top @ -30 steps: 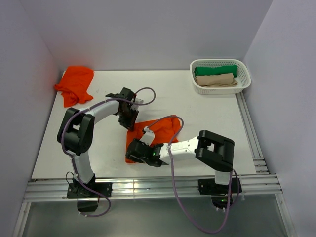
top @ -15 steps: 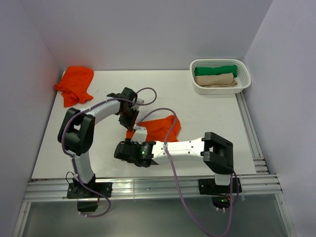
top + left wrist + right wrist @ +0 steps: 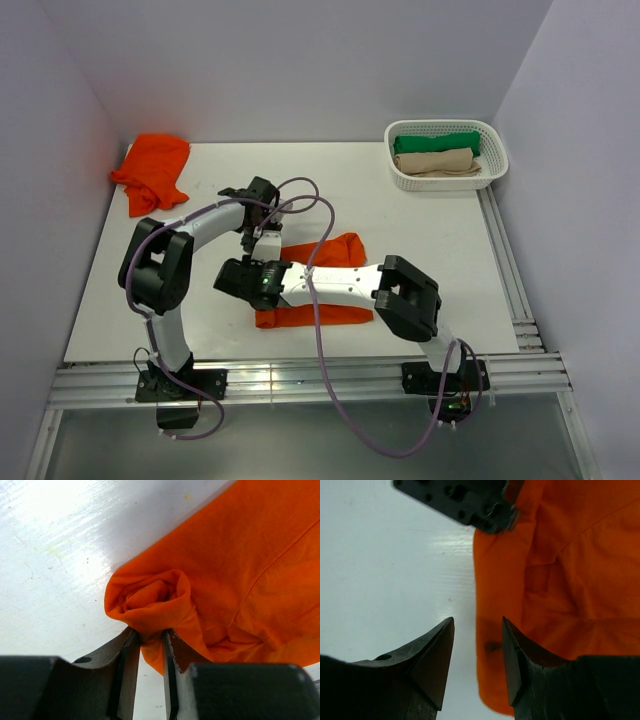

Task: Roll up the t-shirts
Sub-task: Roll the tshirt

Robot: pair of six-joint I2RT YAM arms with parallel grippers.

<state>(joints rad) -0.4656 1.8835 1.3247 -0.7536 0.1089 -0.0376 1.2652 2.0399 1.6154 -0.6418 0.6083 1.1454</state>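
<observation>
L gripper (image 3: 148, 642): clamped on rolled corner of orange tee (image 3: 318, 316).
R gripper (image 3: 477, 652): jaws apart, nothing between, over tee's left edge.
Tee: mid-table (image 3: 430, 225), partly under R arm.
2nd orange tee (image 3: 152, 170): bunched, far-left corner.
Basket (image 3: 446, 179): far right; green + tan cloth inside.

White mesh basket (image 3: 447, 180) at the table's (image 3: 420, 230) far right corner holds green and beige folded cloth

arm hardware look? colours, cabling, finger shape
Both arms: black joint housings with white link covers. A thin purple cable loops loosely along each, left arm and right arm. A small green light glows near the right wrist. Left gripper: flat, dark, parallel fingers. Right gripper: dark fingers tapering to pointed, wedge-shaped tips.
</observation>
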